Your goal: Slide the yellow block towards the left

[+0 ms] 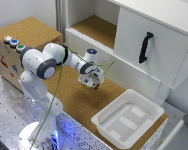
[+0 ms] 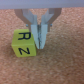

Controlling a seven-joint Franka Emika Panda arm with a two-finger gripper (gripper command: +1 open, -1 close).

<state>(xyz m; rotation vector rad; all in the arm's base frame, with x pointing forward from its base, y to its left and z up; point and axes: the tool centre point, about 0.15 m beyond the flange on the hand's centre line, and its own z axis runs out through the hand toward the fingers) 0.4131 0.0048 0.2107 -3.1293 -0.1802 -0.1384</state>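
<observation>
The hand (image 2: 39, 37) hangs low over the cork worktop (image 2: 60, 67), its fingers nearly closed and gripping nothing. The yellow block (image 2: 24, 43) rests on the worktop, touching one fingertip's outer side.

The arm (image 1: 49, 62) is seen bent at the elbow and stretched toward the exterior view's right. The gripper (image 2: 38, 44) is pointed downward, its fingers (image 2: 42, 30) drawn nearly together.
</observation>
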